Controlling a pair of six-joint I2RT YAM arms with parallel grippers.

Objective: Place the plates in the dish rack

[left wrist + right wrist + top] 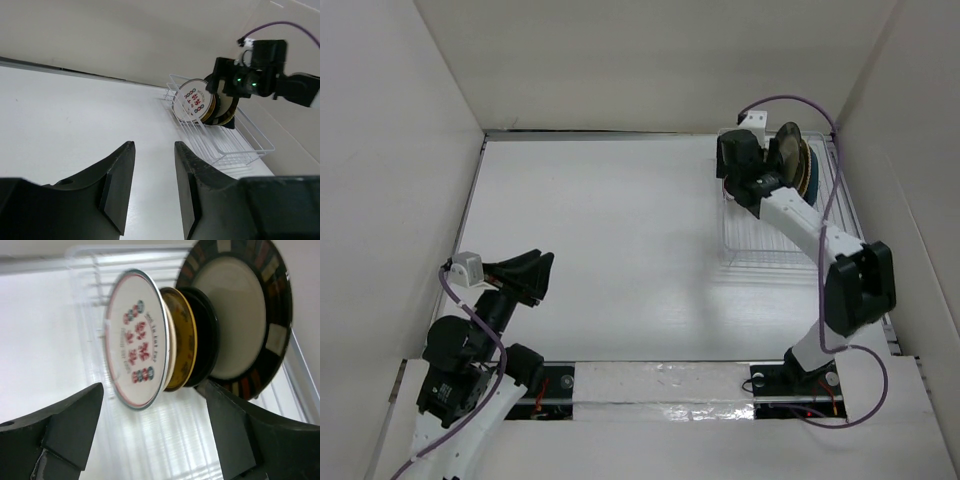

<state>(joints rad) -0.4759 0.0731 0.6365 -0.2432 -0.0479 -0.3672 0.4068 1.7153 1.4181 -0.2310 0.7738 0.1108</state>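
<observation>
The dish rack (760, 248) sits on the table (620, 220), at the far right part of it. The plates (798, 160) stand on edge in the far end of the rack, close together in a row. My right gripper (154, 389) is above the rack, just beside the plates, on their left. My left gripper (154, 146) is over the near left part of the table, well apart from the rack. The rack lies ahead of it and off to its right.

white plate (135, 340) bears red marks; yellow plate (184, 340), black plate (206, 345), cream plate (235, 315) with brown-striped rim.
</observation>
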